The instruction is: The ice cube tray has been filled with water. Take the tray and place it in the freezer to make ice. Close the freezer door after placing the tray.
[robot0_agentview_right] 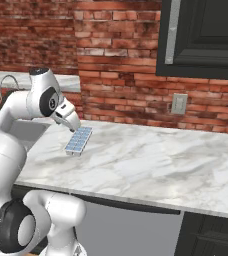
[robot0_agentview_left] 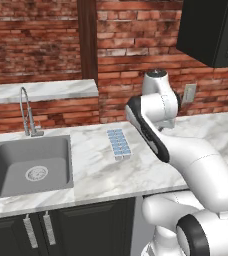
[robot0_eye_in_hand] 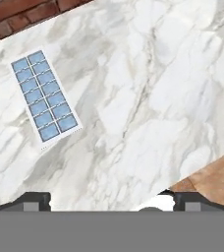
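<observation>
Spread wide and holding nothing, the tool (robot0_eye_in_hand: 106,199) hovers above the white marble counter (robot0_eye_in_hand: 148,98). Further left lies the small flat ice cube tray (robot0_eye_in_hand: 45,98), pale-blue cells full. Best to centre over it, straddle the narrow width, and lift it level so nothing spills.

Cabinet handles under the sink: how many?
2, side by side on the dark cabinet doors below the sink: one left, one right. More may be hidden.

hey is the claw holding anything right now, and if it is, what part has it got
Nothing is held. The claw is open above the marble counter, and the ice cube tray lies flat on it, apart from the fingertips.
</observation>
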You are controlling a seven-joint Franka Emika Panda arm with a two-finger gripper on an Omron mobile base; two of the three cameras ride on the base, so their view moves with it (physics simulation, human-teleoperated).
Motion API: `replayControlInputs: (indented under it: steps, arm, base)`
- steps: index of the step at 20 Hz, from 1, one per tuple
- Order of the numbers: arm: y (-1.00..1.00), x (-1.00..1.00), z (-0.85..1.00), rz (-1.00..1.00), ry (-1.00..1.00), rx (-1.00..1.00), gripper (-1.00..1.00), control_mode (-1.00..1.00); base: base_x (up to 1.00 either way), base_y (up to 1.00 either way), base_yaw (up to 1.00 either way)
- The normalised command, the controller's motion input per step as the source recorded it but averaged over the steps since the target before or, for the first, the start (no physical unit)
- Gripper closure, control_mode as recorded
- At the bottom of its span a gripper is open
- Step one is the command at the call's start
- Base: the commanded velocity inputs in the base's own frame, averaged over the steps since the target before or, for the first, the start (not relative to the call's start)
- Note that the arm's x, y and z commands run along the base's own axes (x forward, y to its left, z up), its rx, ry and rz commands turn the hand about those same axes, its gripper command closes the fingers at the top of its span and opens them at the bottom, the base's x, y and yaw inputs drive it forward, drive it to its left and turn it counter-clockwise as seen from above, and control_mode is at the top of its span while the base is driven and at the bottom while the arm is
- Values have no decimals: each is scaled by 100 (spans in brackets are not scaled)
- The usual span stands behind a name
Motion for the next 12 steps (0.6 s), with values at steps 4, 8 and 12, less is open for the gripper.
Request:
replayControlInputs:
  steps: [4, 8, 12]
  arm:
    - [0, 0, -27, 2, 0, 27, -100, -100]
    - [0, 2, -25, 7, 0, 25, -100, -100]
    - [0, 10, -30, 10, 0, 13, -100, -100]
  base:
    - [0, 0, 0]
    - [0, 0, 0]
    - [0, 0, 0]
